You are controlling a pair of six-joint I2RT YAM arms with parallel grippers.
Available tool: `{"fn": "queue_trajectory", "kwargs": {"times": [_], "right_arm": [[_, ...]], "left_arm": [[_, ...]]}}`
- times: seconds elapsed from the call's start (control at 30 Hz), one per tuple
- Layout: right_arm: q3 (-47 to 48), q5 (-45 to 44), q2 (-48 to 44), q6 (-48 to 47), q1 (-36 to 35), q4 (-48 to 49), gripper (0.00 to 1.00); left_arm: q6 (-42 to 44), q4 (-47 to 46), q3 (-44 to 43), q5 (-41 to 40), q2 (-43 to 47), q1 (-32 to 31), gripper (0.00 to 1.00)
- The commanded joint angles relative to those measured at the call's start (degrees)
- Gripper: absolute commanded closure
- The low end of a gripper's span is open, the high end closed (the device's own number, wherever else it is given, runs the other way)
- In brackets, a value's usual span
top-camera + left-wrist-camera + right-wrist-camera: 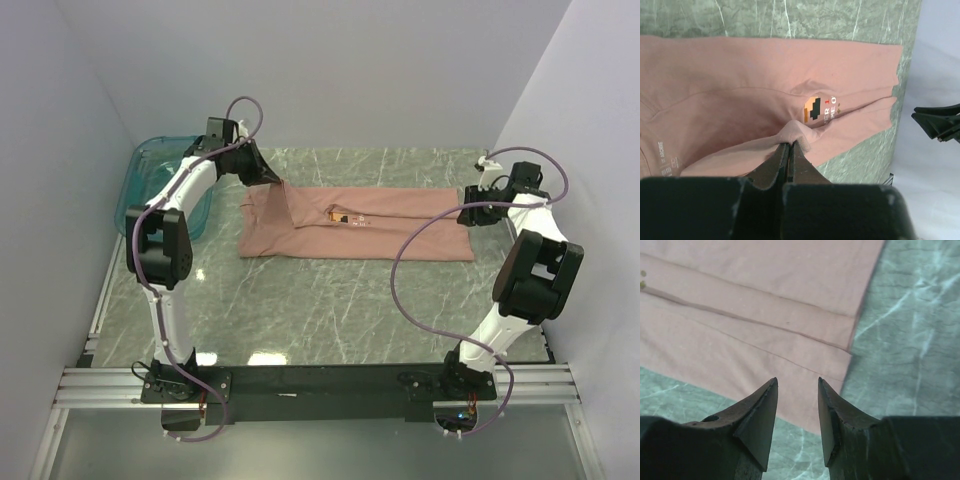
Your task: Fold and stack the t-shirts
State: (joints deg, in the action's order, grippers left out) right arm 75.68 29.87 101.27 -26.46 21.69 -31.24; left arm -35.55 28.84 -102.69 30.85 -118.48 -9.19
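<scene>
The dusty-pink t-shirt (360, 235) lies on the marble table as a long folded band running left to right, its small pixel figure (812, 108) facing up. My left gripper (262, 172) is at the shirt's far left end and is shut on a bunched fold of the pink fabric (792, 136). My right gripper (474, 215) hovers over the shirt's right end (805, 365). Its jaws stand open with nothing between them, and the hem edge lies flat under them.
A translucent teal bin (150, 175) stands at the back left beside the left arm. White walls close in the table on three sides. The right gripper shows as a dark shape (939, 122) at the edge of the left wrist view.
</scene>
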Motion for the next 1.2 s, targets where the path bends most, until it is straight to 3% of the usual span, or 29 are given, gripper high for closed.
{"fn": "queue_trajectory", "kwargs": {"times": [0.0, 1.17], "right_arm": [[-1.1, 3.9, -1.7, -1.4, 0.3, 0.0, 0.55], [-3.6, 5.4, -0.9, -3.1, 0.3, -0.8, 0.55]], "left_arm": [[1.4, 0.0, -3.6, 1.3, -1.1, 0.2, 0.99], [-0.5, 3.2, -17.5, 2.6, -14.8, 0.1, 0.99]]}}
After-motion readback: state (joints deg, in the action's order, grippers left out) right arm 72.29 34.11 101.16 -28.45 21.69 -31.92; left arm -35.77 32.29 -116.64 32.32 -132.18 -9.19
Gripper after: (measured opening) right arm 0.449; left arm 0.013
